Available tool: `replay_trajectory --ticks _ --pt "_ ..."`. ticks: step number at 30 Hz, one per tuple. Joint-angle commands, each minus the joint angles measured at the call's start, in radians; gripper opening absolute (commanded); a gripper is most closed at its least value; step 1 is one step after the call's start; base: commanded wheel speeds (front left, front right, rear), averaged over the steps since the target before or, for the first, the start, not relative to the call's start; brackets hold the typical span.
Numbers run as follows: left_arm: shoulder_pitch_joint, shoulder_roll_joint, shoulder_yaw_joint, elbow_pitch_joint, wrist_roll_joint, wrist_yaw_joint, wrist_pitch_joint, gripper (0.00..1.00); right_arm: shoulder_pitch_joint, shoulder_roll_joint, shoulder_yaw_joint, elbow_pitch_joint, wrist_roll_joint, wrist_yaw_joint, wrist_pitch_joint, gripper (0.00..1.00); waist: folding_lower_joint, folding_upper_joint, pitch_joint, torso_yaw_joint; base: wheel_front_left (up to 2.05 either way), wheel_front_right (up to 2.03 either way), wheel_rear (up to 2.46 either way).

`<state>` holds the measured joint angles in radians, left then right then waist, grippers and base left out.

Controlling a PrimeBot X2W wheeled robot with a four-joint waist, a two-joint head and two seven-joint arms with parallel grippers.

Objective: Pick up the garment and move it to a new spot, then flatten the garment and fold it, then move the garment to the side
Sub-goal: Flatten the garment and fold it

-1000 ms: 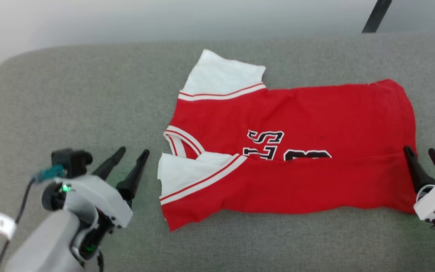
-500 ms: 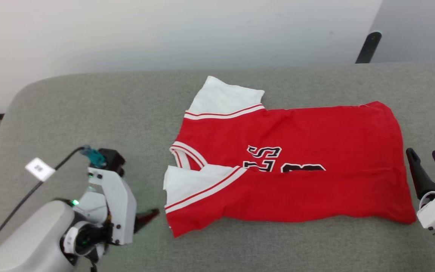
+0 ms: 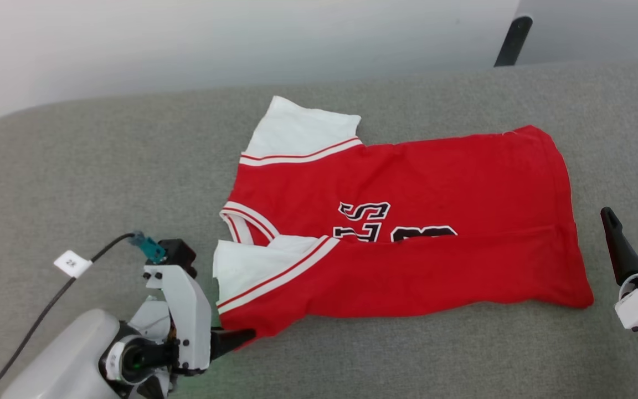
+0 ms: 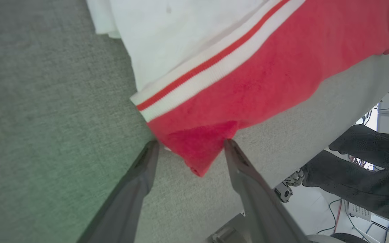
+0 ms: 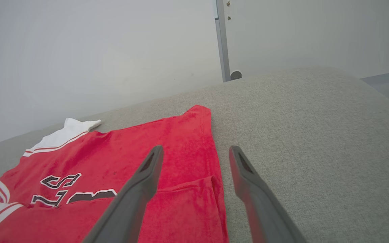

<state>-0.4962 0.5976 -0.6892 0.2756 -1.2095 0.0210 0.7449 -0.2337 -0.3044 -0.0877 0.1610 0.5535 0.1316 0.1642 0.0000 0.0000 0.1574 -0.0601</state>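
A: Garment, where?
B: The garment [image 3: 418, 221] lies flat on the grey cushion [image 3: 103, 166], mid head view. Collar end is toward the robot's left, hem toward its right. The near long edge is folded up over the lettering [image 3: 363, 219], half hiding it. The far white sleeve [image 3: 297, 130] is spread out; the near white sleeve [image 3: 247, 263] sits just below the collar.
A: Left jaws?
B: Wide open, holding nothing, low at the garment's near left corner. In the left wrist view that red corner [image 4: 198, 158] sits between the two fingers [image 4: 140, 175], with the tips at the fabric's edge, not closed on it.
A: Right jaws?
B: Wide open too, empty. Right fingers [image 3: 618, 244] point up the head view, just beside the hem end, apart from it. In the right wrist view, one is over red cloth, the other over bare cushion.
A: Extras?
B: A dark pole [image 3: 510, 36] beyond the cushion's far edge, and a white tag [image 3: 71, 263] on the left arm's cable [image 3: 36, 318].
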Motion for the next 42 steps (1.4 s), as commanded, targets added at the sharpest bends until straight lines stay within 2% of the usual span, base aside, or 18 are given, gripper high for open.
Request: replay_trajectory --ticks 1,6,7,8,9,10,15,22,26,31,38,39,40,41,42 --pt "0.0 -0.012 0.005 0.012 -0.017 -0.008 -0.005 1.0 0.003 0.005 -0.001 -0.005 -0.005 -0.001 0.003 1.0 0.0 0.0 0.017 -0.014 0.0 0.0 0.0" --pt "-0.009 -0.044 -0.001 0.073 -0.019 -0.026 -0.015 1.0 -0.006 0.014 0.001 -0.016 -0.011 -0.001 0.007 1.0 0.0 0.0 0.035 -0.028 0.0 0.0 0.0" --pt "-0.011 -0.051 -0.001 0.087 -0.023 -0.03 -0.018 0.81 -0.008 0.016 0.002 -0.016 -0.013 -0.001 0.01 1.0 0.0 0.0 0.036 -0.03 0.0 0.0 0.0" --pt "-0.014 -0.057 -0.002 0.099 -0.024 -0.036 -0.021 0.49 -0.009 0.016 0.004 -0.016 -0.015 -0.001 0.012 1.0 0.0 0.0 0.038 -0.032 0.0 0.0 0.0" --pt "-0.014 -0.062 -0.003 0.109 -0.025 -0.039 -0.023 0.31 -0.01 0.015 0.006 -0.017 -0.016 -0.001 0.016 1.0 0.0 0.0 0.038 -0.034 0.0 0.0 0.0" --pt "-0.014 -0.066 -0.004 0.118 -0.025 -0.044 -0.024 0.0 -0.01 0.013 0.009 -0.018 -0.017 -0.001 0.019 1.0 0.0 0.0 0.039 -0.035 0.0 0.0 0.0" --pt "-0.021 -0.076 -0.01 0.149 -0.018 -0.069 -0.034 0.0 -0.001 -0.026 0.049 -0.017 -0.029 -0.001 0.084 1.0 0.0 0.0 0.04 -0.033 0.0 0.0 0.0" --pt "-0.034 -0.079 -0.011 0.152 -0.006 -0.086 -0.052 0.0 0.019 -0.158 0.17 -0.01 -0.061 -0.001 0.329 1.0 0.0 0.0 0.044 -0.016 0.0 0.0 0.0" --pt "-0.039 -0.079 -0.012 0.141 0.004 -0.095 -0.068 0.0 -0.01 -0.191 0.192 0.008 -0.08 -0.001 0.432 1.0 0.0 0.0 0.053 -0.006 0.0 0.0 0.0" --pt "-0.048 -0.088 -0.018 0.14 0.022 -0.107 -0.097 0.0 -0.049 -0.185 0.219 0.056 -0.056 -0.001 0.512 1.0 0.0 0.0 0.061 0.01 0.0 0.0 0.0" --pt "-0.065 -0.102 -0.03 0.143 0.033 -0.121 -0.109 0.0 -0.1 -0.189 0.274 0.174 -0.041 -0.001 0.528 1.0 0.0 0.0 0.071 0.024 0.0 0.0 0.0" --pt "-0.064 -0.104 -0.03 0.143 0.033 -0.123 -0.111 0.0 -0.101 -0.19 0.289 0.184 -0.034 -0.001 0.534 0.96 0.0 0.0 0.071 0.026 0.0 0.0 0.0" --pt "-0.064 -0.106 -0.031 0.144 0.032 -0.124 -0.113 0.0 -0.103 -0.19 0.298 0.193 -0.023 -0.001 0.535 0.44 0.0 0.0 0.07 0.027 0.0 0.0 0.0" --pt "-0.063 -0.108 -0.032 0.144 0.032 -0.125 -0.114 0.0 -0.104 -0.19 0.304 0.198 -0.013 -0.001 0.533 0.13 0.0 0.0 0.069 0.028 0.0 0.0 0.0" --pt "-0.061 -0.109 -0.031 0.144 0.03 -0.127 -0.118 0.0 -0.107 -0.191 0.307 0.204 -0.005 -0.001 0.527 0.0 0.0 0.0 0.068 0.028 0.0 0.0 0.0"
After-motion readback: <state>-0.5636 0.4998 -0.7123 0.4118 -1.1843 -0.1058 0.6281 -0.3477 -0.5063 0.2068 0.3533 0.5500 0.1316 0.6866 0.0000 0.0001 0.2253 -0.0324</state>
